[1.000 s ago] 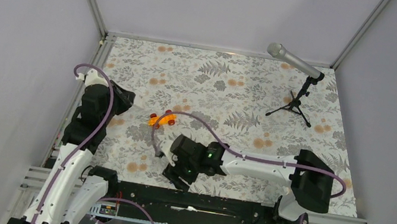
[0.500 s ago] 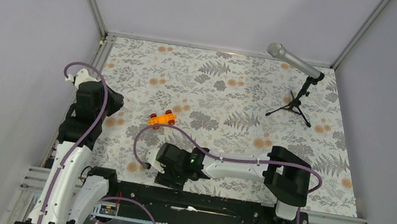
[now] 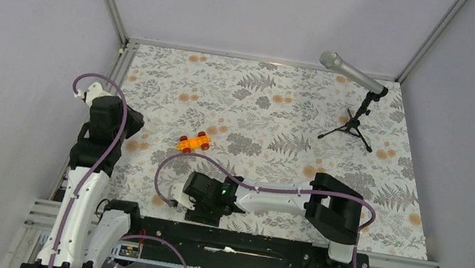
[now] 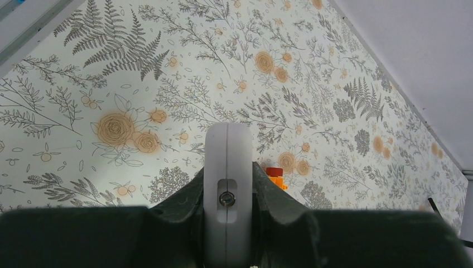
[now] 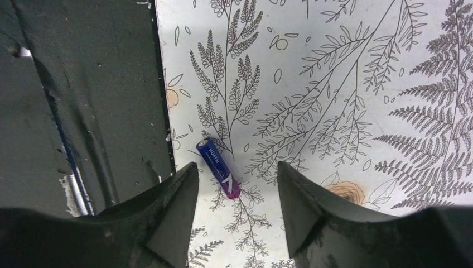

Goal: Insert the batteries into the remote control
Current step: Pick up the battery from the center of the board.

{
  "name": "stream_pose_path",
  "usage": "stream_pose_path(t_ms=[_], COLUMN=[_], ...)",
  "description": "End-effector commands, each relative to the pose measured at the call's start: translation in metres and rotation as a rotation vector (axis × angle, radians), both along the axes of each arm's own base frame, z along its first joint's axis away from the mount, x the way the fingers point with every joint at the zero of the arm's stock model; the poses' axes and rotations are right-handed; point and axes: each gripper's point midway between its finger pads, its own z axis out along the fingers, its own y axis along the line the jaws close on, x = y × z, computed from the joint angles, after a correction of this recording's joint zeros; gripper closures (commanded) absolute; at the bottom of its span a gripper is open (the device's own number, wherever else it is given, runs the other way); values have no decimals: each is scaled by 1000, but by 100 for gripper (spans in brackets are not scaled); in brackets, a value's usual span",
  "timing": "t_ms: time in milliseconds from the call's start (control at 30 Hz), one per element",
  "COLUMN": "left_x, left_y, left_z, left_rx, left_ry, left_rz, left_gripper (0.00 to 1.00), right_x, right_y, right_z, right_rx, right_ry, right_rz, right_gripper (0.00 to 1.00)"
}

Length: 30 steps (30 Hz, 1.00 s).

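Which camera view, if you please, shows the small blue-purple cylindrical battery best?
Right wrist view: the small blue-purple cylindrical battery lies whole beneath the open right claw. Other views show none of it.

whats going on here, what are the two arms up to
The left gripper is clamped on the white remote control, gripping it edge-on. The right gripper hovers open near the front edge of the floral tabletop, its fingers either side of a blue-purple battery lying there, not yet picked up. No second battery is in view.
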Motion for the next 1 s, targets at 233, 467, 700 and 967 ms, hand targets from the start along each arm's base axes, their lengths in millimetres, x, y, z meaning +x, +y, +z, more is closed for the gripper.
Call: stream_pose_path(t_ms=[233,467,700,967], left_x=[7,7,7,13], left_y=[5,3,-2,-43], left_z=[28,30,33,50], left_rx=[15,3,-13,-106], left_ry=[-80,-88,-107,-232], left_rz=[8,0,-23,-234], left_gripper=[100,100,100,100], right_x=[8,15,23,44], right_y=[10,6,5,21], right_z=[-2,-8,-3,73], right_rx=[-4,-24,-16,232], right_ry=[-44,-71,-102,-8], right_rz=[-1,-72,-147,-436], right_gripper=[66,62,91,90])
